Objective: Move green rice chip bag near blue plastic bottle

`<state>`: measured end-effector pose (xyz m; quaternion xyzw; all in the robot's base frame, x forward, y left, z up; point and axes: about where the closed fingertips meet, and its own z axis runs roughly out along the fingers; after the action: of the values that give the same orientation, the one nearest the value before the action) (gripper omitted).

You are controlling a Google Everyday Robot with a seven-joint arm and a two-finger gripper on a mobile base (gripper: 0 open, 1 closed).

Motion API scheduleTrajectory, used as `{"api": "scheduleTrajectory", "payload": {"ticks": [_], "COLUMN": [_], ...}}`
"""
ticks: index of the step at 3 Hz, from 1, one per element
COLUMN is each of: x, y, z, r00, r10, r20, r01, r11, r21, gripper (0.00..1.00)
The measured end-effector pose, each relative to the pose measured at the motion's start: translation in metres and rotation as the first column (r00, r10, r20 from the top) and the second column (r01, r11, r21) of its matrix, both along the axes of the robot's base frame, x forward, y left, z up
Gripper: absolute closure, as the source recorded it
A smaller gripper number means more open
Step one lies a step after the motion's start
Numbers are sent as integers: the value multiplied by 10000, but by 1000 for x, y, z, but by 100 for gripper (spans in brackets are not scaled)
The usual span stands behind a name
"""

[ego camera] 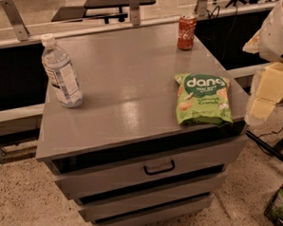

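While pincer (pixel 265 98) hangs at right frame edge (apart or together: cannot tell), green rice chip bag (pixel 202 100) lies centre-right on worktop (pixel 127 111), blue plastic bottle (pixel 62 74) upper left. Approach step, by my reading; next, reach for the bag.

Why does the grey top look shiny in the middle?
Camera view: a pale glare patch on the cabinet top between the blue plastic bottle and green rice chip bag; warm tint throughout; the pincer hangs pale yellow at the right edge.

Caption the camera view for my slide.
The green rice chip bag lies at the cabinet top's right front, the blue plastic bottle stands left, the gripper hovers beyond the right edge.
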<state>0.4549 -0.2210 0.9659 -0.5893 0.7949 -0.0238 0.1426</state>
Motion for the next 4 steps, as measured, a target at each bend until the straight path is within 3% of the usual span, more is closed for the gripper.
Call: {"api": "scheduleTrajectory", "payload": {"ticks": [1, 2, 3, 4], "x": [23, 59, 84, 92], "y": [-12, -9, -2, 0], "z": [-33, -61, -77, -76], "r00": [9938, 9835, 9754, 9721], "r10": [-1018, -1794, -2199, -2308], "r20": [-439, -247, 146, 412], "r01": [1048, 1807, 2063, 2073], "r11": [9917, 9628, 9345, 9282], "r21": [747, 2007, 2900, 3091], "gripper": [0, 0, 0, 0]}}
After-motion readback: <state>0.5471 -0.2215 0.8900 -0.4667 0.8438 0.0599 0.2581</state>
